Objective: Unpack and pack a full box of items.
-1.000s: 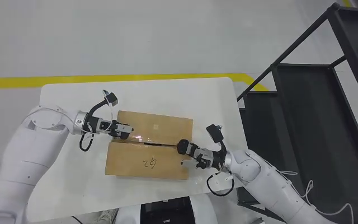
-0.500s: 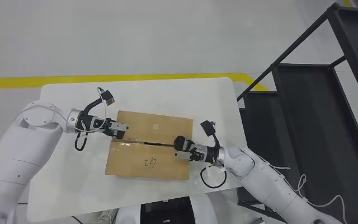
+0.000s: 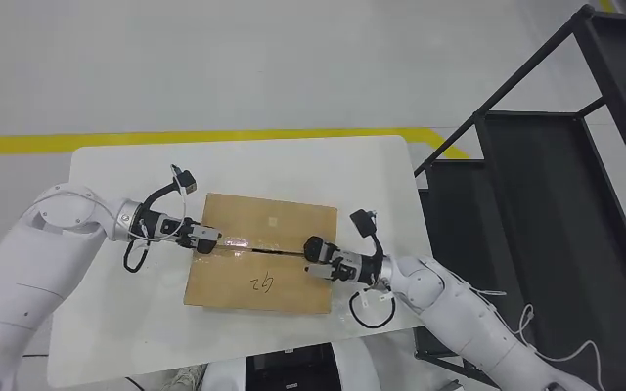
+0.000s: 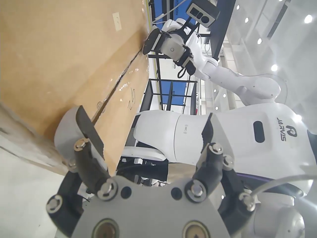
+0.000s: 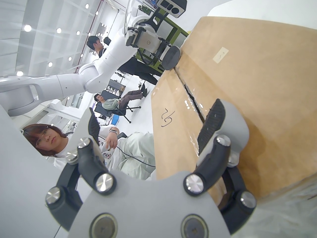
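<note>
Jaws on both arms are spread wide with nothing between them. Left jaws sit at one end of the box (image 3: 284, 220) and right jaws at the opposite end. The two sets face each other along the taped seam (image 3: 264, 250) between the lid flaps. Box lies flat on the worktop (image 3: 293, 166) with flaps down, so the contents are hidden.

Left side: one finger (image 4: 85, 127) is at the box end right where the seam comes out, touching or just short, can't tell which. Its partner hangs in free air higher up. The flap with the handwritten mark (image 4: 132, 101) falls roughly beside them.

Right side is the same, mirrored. One finger (image 5: 213, 122) is over the lid just beside the seam, and the other is in the air above the lid.

Seam looks split along part of its run, with shiny, wrinkled tape around it. My read: each arm is parked at a seam end to hook a fingertip under the flap edge and lift from both ends, so the flap doesn't twist. Wide jaws fit that, since one finger does the prying and no pinch is needed yet.

Looks like the very start, unpacking not begun. Risk: a finger skids over the tape or shoves the box along the worktop.
</note>
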